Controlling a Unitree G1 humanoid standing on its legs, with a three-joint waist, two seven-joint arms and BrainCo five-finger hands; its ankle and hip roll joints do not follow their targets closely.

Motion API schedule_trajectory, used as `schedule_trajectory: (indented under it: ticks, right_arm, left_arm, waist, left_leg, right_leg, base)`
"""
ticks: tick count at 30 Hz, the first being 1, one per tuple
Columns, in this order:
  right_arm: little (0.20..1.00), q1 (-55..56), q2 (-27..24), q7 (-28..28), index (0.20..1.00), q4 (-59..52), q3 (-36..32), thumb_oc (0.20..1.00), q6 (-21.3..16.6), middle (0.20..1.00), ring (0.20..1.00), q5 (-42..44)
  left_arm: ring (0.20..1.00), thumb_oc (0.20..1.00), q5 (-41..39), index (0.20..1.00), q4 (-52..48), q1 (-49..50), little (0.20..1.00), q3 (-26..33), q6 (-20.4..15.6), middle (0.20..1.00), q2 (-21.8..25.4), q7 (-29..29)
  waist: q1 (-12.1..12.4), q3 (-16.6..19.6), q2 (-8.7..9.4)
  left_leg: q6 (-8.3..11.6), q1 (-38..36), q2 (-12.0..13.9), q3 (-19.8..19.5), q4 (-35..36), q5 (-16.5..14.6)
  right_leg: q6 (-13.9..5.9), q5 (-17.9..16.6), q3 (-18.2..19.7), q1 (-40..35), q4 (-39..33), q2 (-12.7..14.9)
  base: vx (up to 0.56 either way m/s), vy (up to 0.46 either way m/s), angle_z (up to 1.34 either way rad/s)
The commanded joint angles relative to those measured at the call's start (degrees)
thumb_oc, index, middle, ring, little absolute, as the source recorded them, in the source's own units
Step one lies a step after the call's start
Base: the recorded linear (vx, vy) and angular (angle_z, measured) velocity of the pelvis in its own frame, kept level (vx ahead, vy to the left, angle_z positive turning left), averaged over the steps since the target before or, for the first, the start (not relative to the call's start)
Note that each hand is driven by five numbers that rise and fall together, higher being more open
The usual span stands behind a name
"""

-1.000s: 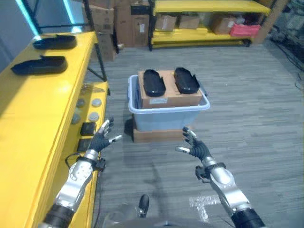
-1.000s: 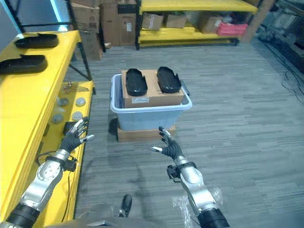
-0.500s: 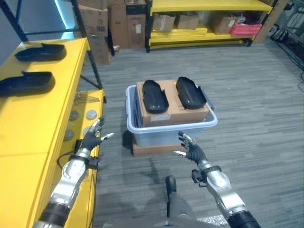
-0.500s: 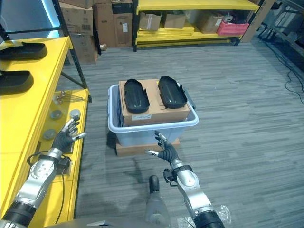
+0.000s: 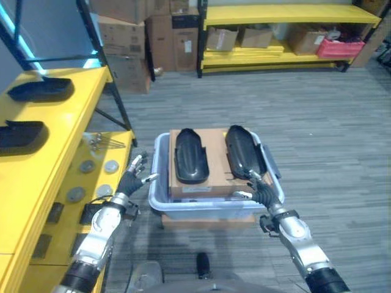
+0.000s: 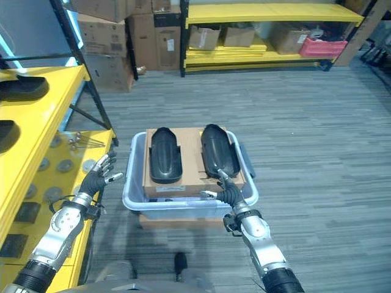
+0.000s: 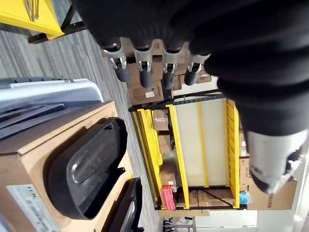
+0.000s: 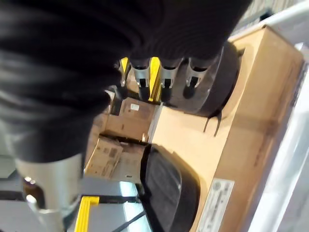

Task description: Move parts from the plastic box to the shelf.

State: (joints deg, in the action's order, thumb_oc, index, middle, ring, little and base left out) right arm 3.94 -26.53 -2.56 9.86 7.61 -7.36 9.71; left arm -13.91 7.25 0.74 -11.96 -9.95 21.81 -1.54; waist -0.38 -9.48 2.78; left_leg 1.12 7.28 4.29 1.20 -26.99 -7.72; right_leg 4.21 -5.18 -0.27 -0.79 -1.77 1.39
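Both hands have come up to the plastic box since half a second ago.
From the eye views I see my left hand (image 5: 132,182) with fingers spread beside the plastic box (image 5: 160,201), my right hand (image 5: 261,193) released at its near rim; two black parts (image 5: 190,155) lie on the cardboard box (image 5: 215,160), yellow shelf (image 5: 43,155) left. The left wrist view shows straight fingers (image 7: 145,72); the right wrist view too.
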Motion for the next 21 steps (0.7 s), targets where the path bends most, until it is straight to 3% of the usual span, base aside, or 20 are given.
schedule_trajectory:
  ticks: [1,2,5,12,21]
  right_arm:
    - [1.0,0.1,-2.7,1.3,1.0,-3.2,-2.8,1.0,-3.4,1.0,1.0,-0.4]
    - [1.0,1.0,-2.2,1.7,1.0,-3.5,-3.8,1.0,-3.3,1.0,1.0,-1.6]
    - [1.0,2.7,-1.3,2.0,1.0,-4.1,-4.9,1.0,-3.3,1.0,1.0,-2.1]
    - [1.0,3.9,-0.5,1.4,1.0,-3.7,-5.4,1.0,-2.6,1.0,1.0,-2.9]
    - [1.0,3.7,-0.5,1.8,1.0,-4.8,-7.0,1.0,-2.5,1.0,1.0,-4.4]
  left_arm:
    - [1.0,1.0,-0.8,1.0,-3.7,-1.1,1.0,-0.8,-2.8,1.0,0.4,-0.1]
    - [1.0,1.0,-0.5,1.0,-3.2,-2.2,1.0,-1.6,-2.7,1.0,0.3,-0.3]
    - [1.0,1.0,-0.1,1.0,-3.4,-2.4,1.0,-1.9,-2.6,1.0,0.9,-0.2]
    - [1.0,1.0,-0.4,1.0,-4.1,-1.6,1.0,-0.9,-2.2,1.0,1.9,-0.2]
    - [1.0,1.0,-0.8,1.0,-3.6,-2.0,1.0,-1.4,-1.3,1.0,3.1,-1.2]
  waist:
    - [0.5,1.1,-1.92]
    - [-0.8,1.8,-2.98]
    - [-0.7,2.7,-3.26]
    - [-0.5,3.5,-2.42]
    - [-0.8,2.7,-1.55]
  left_leg:
    - [-0.61,-4.8,-3.9,1.2,14.3,0.8]
    - [-0.05,-7.8,-1.7,7.2,19.6,1.7]
    - [-0.32,-9.9,-3.1,4.4,23.4,2.2]
    - [-0.43,-12.4,-2.7,5.3,25.6,2.7]
    - [-1.5,-13.3,-2.7,5.5,27.9,2.4]
  right_leg:
    - [-8.79,2.9,-5.2,-2.4,-1.6,4.2]
    - [-9.11,3.7,-6.9,-2.8,-1.8,3.5]
    - [-8.99,3.8,-8.0,-3.0,-1.6,3.4]
    - [-9.13,3.9,-8.9,-4.1,-1.8,3.5]
    - [-10.56,2.9,-5.6,-0.6,1.8,3.3]
  base:
    - [0.02,0.007,0.2]
    - [0.01,0.016,0.29]
    - [0.05,0.028,0.43]
    - [0.04,0.036,0.15]
    - [-0.02,0.041,-0.05]
